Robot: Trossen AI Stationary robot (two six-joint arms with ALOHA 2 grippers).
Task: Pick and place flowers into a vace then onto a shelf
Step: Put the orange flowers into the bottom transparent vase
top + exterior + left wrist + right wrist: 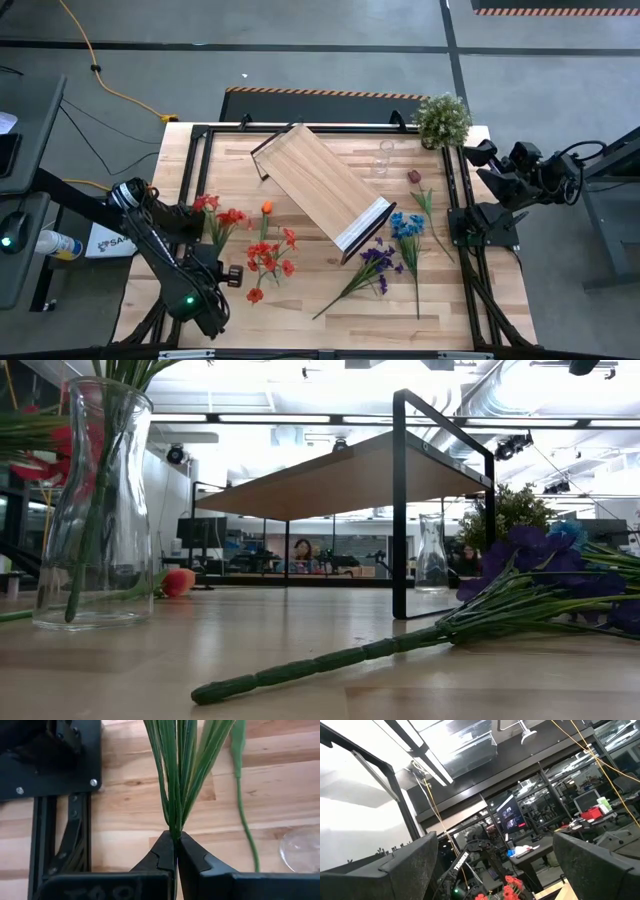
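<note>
My left gripper (176, 836) (198, 226) hangs over the table's left part, shut on a bunch of flowers whose red blooms (213, 208) show in the high view. A glass vase (90, 510) stands beside it, and its rim (302, 850) shows in the left wrist view. Green stalks show through the glass and above its mouth; whether they are inside it I cannot tell. The shelf (320, 190) stands slantwise mid-table on its dark frame legs. My right gripper (502, 870) (484, 154) waits open at the right edge, raised and pointing up into the room. My left gripper pinches the bunch's thin green stalks (175, 826) between its two fingertips, at the point where they come together. The fingers slant down from the table's left side. The stalks fan out beyond the fingertips, clear of the table.
Loose flowers lie on the table: an orange bud (267, 208), purple (378, 258), blue (406, 225) and a maroon bloom (414, 176). A second glass vase (383, 158) and a bushy potted plant (442, 118) stand at the far right. One stem (240, 795) lies by the near vase.
</note>
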